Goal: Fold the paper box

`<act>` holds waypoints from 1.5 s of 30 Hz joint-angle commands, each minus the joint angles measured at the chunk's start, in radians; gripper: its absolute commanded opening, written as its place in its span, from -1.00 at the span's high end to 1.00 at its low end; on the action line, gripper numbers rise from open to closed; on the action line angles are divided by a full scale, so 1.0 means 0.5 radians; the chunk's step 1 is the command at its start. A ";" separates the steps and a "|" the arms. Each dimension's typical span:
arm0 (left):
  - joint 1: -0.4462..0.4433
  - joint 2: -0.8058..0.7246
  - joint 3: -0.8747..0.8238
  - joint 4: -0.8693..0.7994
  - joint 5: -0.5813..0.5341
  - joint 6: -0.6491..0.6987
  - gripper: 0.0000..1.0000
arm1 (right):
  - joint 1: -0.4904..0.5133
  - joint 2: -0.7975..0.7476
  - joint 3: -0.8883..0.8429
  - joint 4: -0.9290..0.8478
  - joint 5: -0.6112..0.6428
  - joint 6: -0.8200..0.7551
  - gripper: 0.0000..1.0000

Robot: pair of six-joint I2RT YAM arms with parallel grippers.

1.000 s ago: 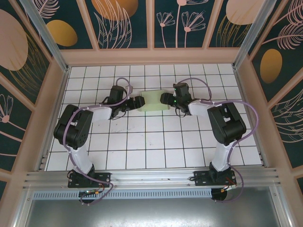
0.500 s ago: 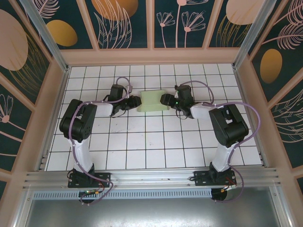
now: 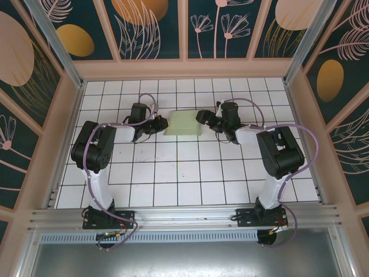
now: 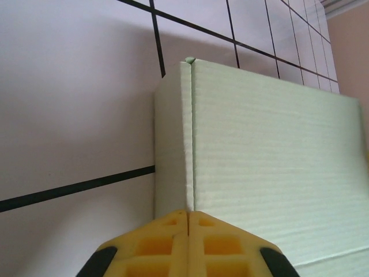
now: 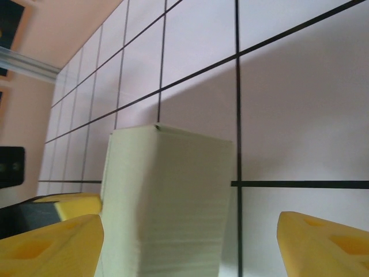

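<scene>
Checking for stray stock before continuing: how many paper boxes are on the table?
1. The box lies at the far middle of the table, between the left fingers and right fingers. The arms may hide another.

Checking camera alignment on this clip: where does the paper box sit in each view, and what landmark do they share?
Top external: paper box at upper centre, between left gripper and right gripper.
Left wrist: paper box in the right half, above the left gripper's shut jaws.
Right wrist: paper box lower centre-left, between the right gripper's open jaws.
Shared landmark: black grid lines of the white tiled floor beside the paper box.
</scene>
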 commanded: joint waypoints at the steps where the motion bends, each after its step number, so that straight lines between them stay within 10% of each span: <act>1: 0.024 0.024 -0.041 0.033 0.056 -0.027 0.93 | -0.007 0.066 0.007 0.091 -0.153 0.083 -0.59; 19: 0.024 0.046 -0.040 0.043 0.117 -0.011 0.80 | -0.017 0.188 0.025 0.501 -0.540 0.318 0.00; 28: 0.016 -0.207 -0.164 0.177 -0.080 0.142 0.03 | -0.066 0.046 -0.046 0.485 -0.511 0.325 0.31; 31: -0.017 -0.406 -0.271 0.284 -0.297 0.281 -0.78 | -0.092 -0.034 -0.078 0.464 -0.496 0.318 0.31; 33: -0.074 -0.595 -0.367 0.409 -0.431 0.422 -0.96 | -0.112 -0.091 -0.100 0.451 -0.495 0.313 0.31; 45: -0.564 -1.062 -0.653 1.023 -1.129 1.642 -0.97 | -0.228 -0.480 -0.161 0.327 -0.487 0.337 0.31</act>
